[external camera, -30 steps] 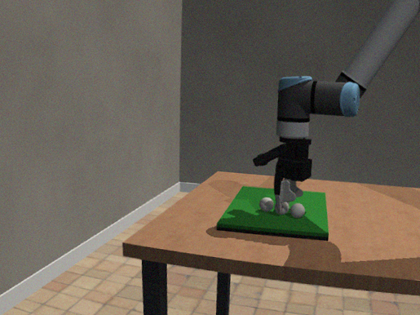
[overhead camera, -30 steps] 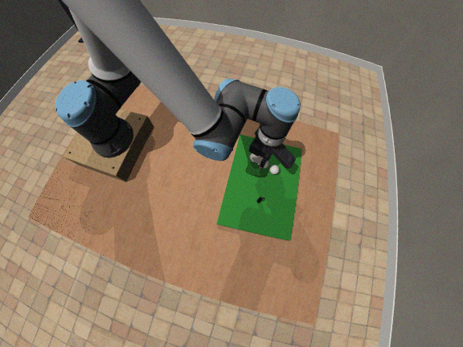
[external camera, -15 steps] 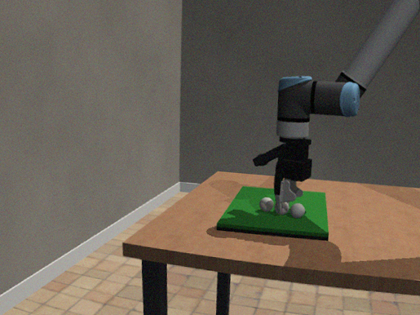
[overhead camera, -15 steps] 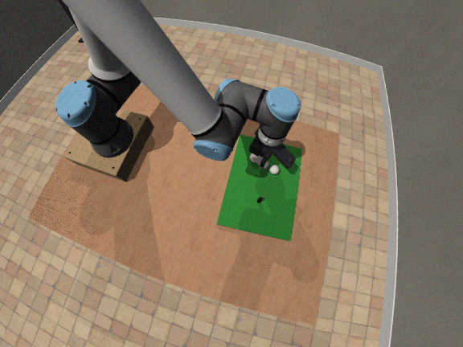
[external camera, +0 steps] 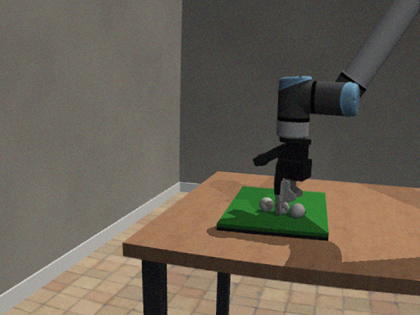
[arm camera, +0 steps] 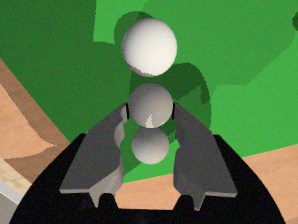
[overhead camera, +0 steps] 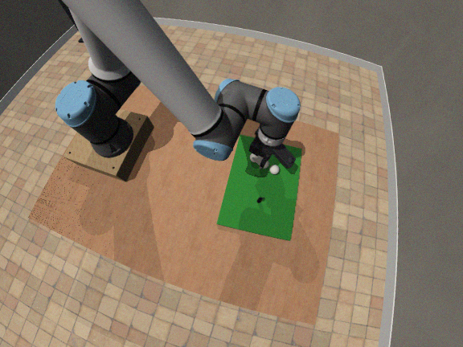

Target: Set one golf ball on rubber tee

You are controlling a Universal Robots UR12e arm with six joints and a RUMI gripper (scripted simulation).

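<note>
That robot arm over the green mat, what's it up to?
The gripper is shut on the middle golf ball of three in a row on the green mat. The ball looks not yet lifted. The other two lie loose beside it. The black rubber tee stands bare further along the mat.

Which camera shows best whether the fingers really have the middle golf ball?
The wrist view: both fingers press the sides of the middle golf ball, other balls free. The exterior view shows the gripper down on the green mat among three balls. In the top view the gripper hides that ball.
</note>
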